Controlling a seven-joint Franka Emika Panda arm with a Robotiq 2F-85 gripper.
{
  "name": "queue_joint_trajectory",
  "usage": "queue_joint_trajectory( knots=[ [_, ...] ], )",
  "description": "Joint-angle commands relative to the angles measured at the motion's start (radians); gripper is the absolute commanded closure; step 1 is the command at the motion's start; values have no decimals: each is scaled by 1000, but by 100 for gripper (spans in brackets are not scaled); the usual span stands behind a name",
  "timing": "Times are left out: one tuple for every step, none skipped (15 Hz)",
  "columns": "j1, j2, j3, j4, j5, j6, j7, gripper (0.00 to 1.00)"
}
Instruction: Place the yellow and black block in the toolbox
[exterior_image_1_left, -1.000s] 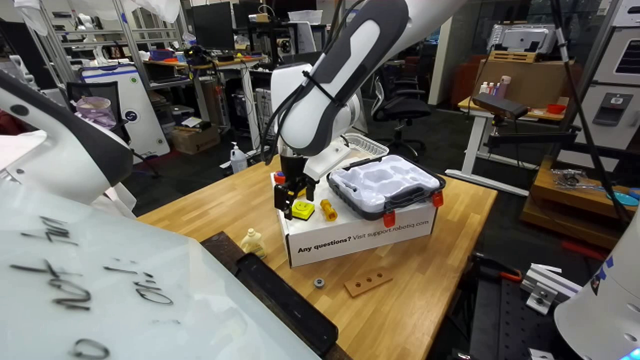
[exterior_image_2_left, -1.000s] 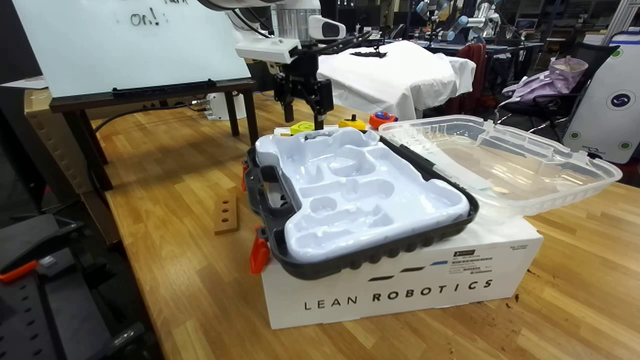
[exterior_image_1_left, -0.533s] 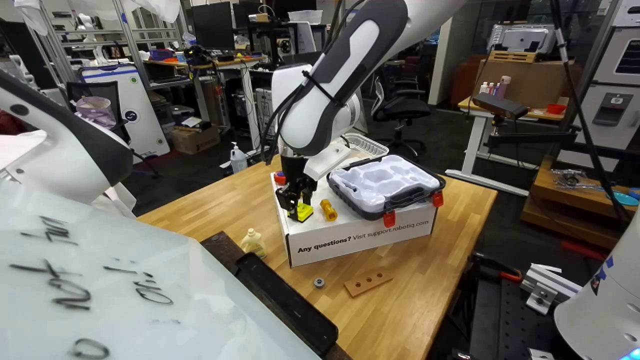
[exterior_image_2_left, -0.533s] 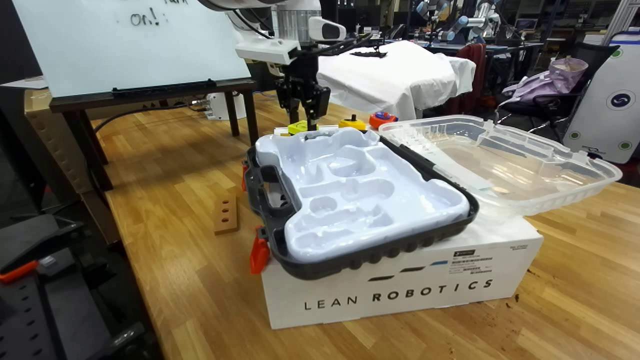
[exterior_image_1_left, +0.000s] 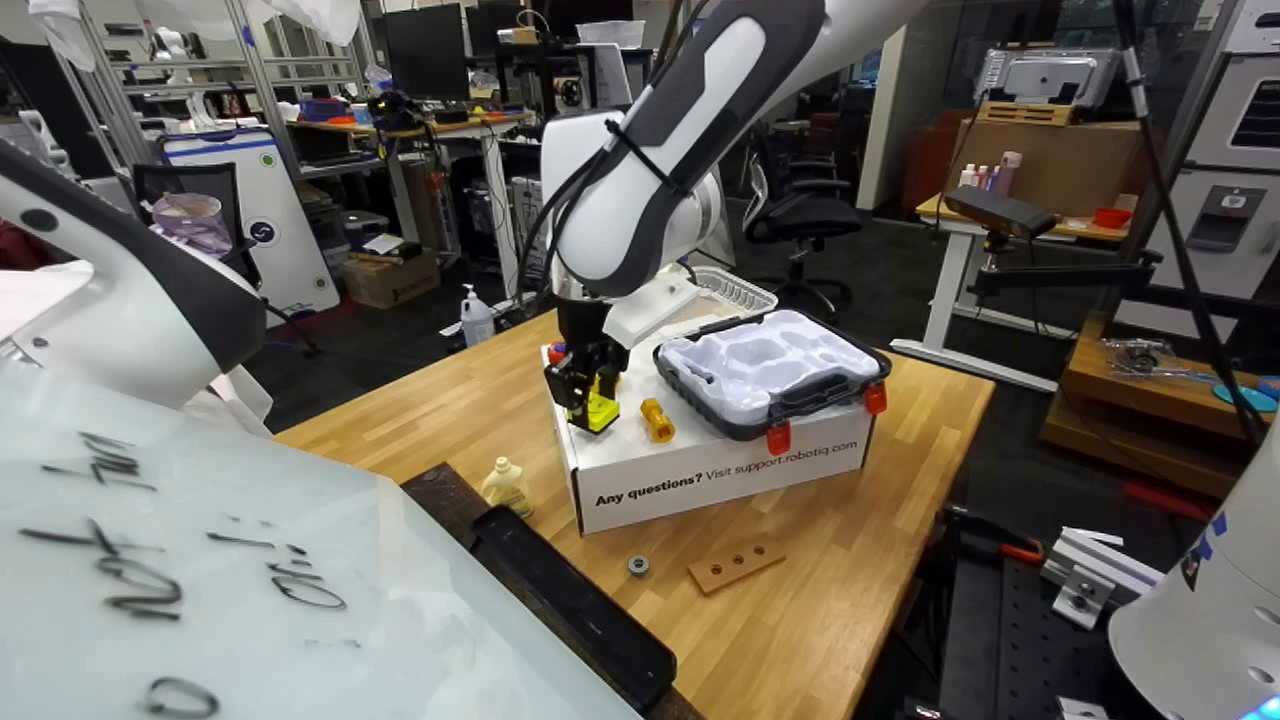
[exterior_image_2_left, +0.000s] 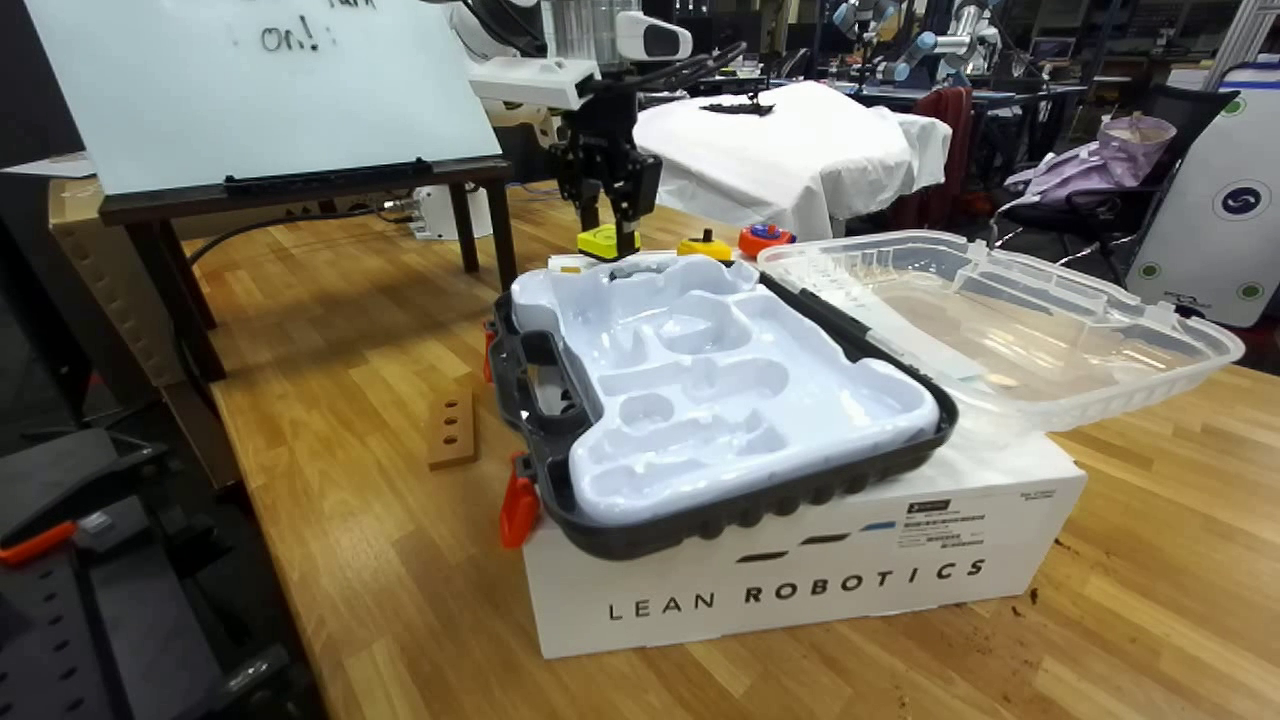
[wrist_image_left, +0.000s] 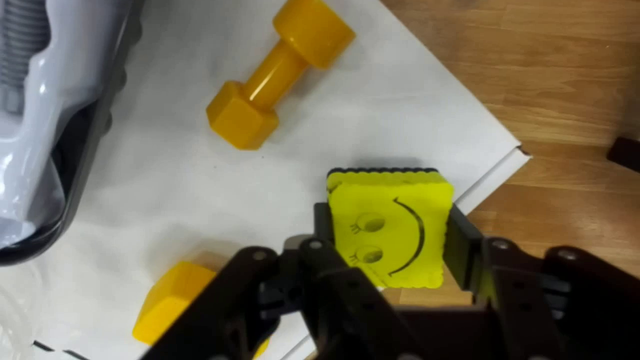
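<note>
My gripper (wrist_image_left: 391, 231) is shut on the yellow and black block (wrist_image_left: 390, 200), one finger against each side. A smiley face is drawn on the block's yellow top, and a thin black layer shows along its underside. In an exterior view the block (exterior_image_2_left: 606, 242) hangs between the fingertips, slightly above the white box, just beyond the toolbox's far end. The toolbox (exterior_image_2_left: 640, 540) lies with its lid back, its dark rim surrounding a whitish moulded insert with several hollows. Beside the gripper in an exterior view, the toolbox (exterior_image_1_left: 775, 340) stands to the right.
A white cardboard box (exterior_image_2_left: 800, 590) bears the toolbox. On it lie an orange-yellow bolt-like piece (wrist_image_left: 272, 75), another yellow piece (wrist_image_left: 175, 295) and a red piece (exterior_image_2_left: 766, 238). A clear lid (exterior_image_2_left: 1060, 330) spreads behind the toolbox. A holed wooden strip (exterior_image_1_left: 737, 567) and bottle (exterior_image_1_left: 507, 487) sit on the table.
The fingers came together on the block's sides. Since half a second ago, gripper and block have risen a little.
</note>
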Motion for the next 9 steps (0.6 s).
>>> queue_joint_trajectory(
  knots=[
    [-10, -71, 12, -43, 15, 0, -7, 71],
    [-9, -89, 12, -50, 18, 0, -4, 71],
    [-9, -105, 11, -57, 19, 1, 4, 71],
    [-11, -119, 10, -66, 24, -1, 11, 71],
    [-14, -133, 6, -77, 29, 1, 21, 71],
    [-16, -144, 1, -85, 34, -1, 35, 71],
    [-21, -155, -8, -96, 38, -1, 53, 71],
    [-25, -165, -16, -104, 42, -2, 69, 71],
    [-32, -177, -30, -116, 42, 0, 91, 71]
  ],
)
